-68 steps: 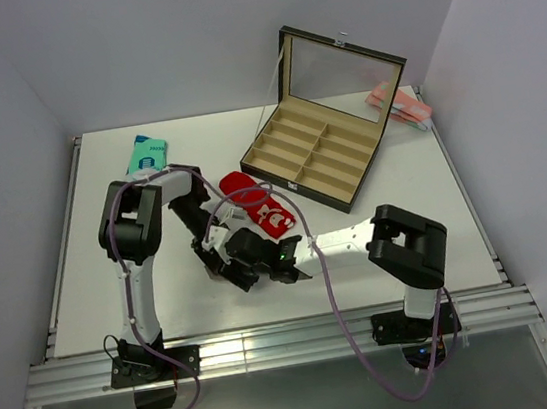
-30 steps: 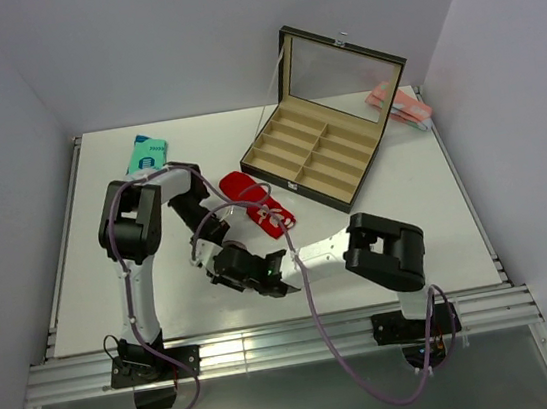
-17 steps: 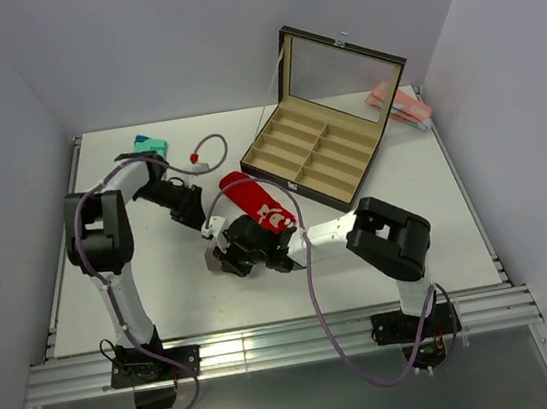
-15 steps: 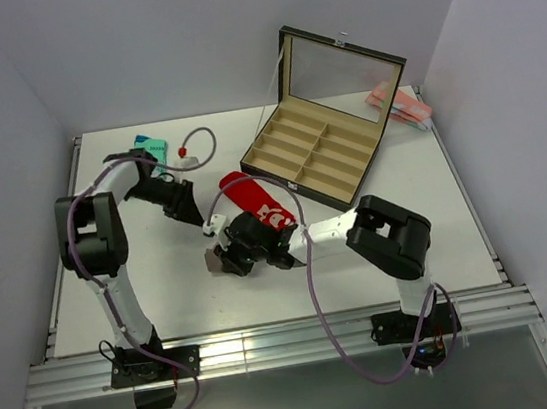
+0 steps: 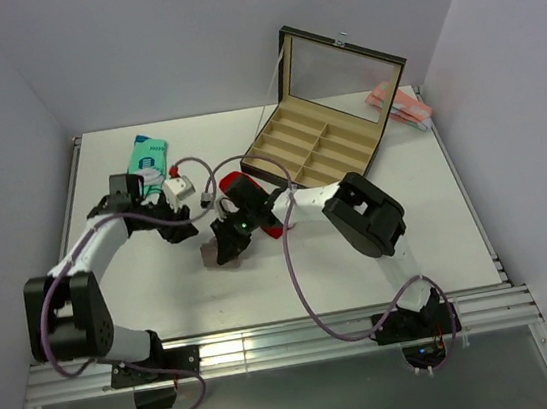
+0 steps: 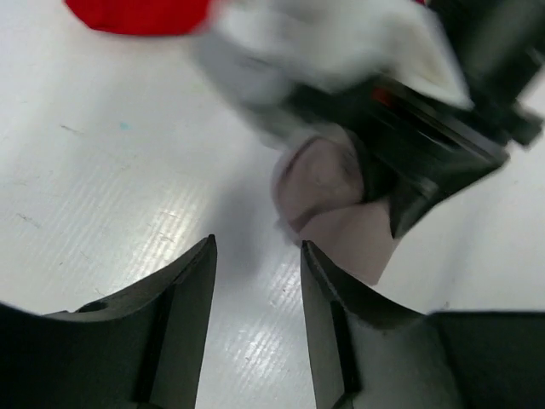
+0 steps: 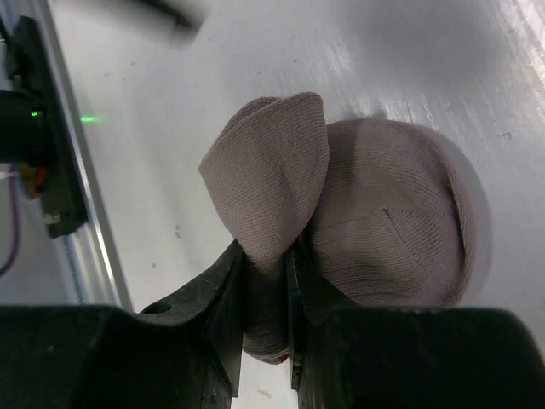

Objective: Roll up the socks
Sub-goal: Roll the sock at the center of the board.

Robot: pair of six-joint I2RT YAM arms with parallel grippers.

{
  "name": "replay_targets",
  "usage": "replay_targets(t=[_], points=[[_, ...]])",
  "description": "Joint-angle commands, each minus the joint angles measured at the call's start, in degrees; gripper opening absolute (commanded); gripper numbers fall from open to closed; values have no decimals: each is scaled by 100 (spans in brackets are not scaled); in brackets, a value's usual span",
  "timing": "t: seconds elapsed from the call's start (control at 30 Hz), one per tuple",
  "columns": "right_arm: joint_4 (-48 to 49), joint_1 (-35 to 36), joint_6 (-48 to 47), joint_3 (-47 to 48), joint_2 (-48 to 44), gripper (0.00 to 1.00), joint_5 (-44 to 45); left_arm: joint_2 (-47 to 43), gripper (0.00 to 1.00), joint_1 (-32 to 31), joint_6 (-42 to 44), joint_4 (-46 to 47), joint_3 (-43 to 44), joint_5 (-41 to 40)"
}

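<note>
My right fingers (image 7: 238, 274) are pinched tight on a raised fold of mauve knit fabric (image 7: 383, 230). The rest of it lies in a rounded lump on the table (image 5: 433, 193). It looks sock-like, but it is not the red one. My left fingers (image 6: 203, 277) are spread with nothing between them, low over the table and aimed at that same lump from just beside it. The red sock (image 5: 238, 183) I am meant to roll lies further back, near the front corner of the open box (image 5: 322, 153) and partly under my right forearm. In the left wrist view only a blurred sliver of it shows at the top edge. I judge that this step handles the mauve piece, so the roll of the red sock has not begun. To do it well I should hold the fold low and deep so it does not slip out. I should bring the left in slowly around the free lobe and clear of my right fingers, as the two sit very close. Then I should lift my right arm off the red sock, so it lies flat with one end free to start a tight roll.
</note>
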Motion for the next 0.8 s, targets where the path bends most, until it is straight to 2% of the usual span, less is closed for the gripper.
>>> replay_targets(t=[0.0, 0.13, 0.43, 0.67, 0.77], points=[[-1441, -166, -52, 135, 548, 13, -379, -877, 51, -322, 549, 1202, -978, -431], [-1766, -360, -43, 337, 759, 13, -766, -1633, 57, -753, 769, 2028, -1770, -642], [-1977, -667, -8, 443, 1119, 14, -1372, -2425, 62, -1623, 1340, 2812, -2974, -915], [-2118, -738, 1, 610, 1330, 14, -1460, -2434, 67, -1913, 1587, 3022, -3335, -933], [-2162, -782, 54, 672, 1383, 14, -1487, -2355, 66, -2107, 1604, 3163, -3423, -1038]])
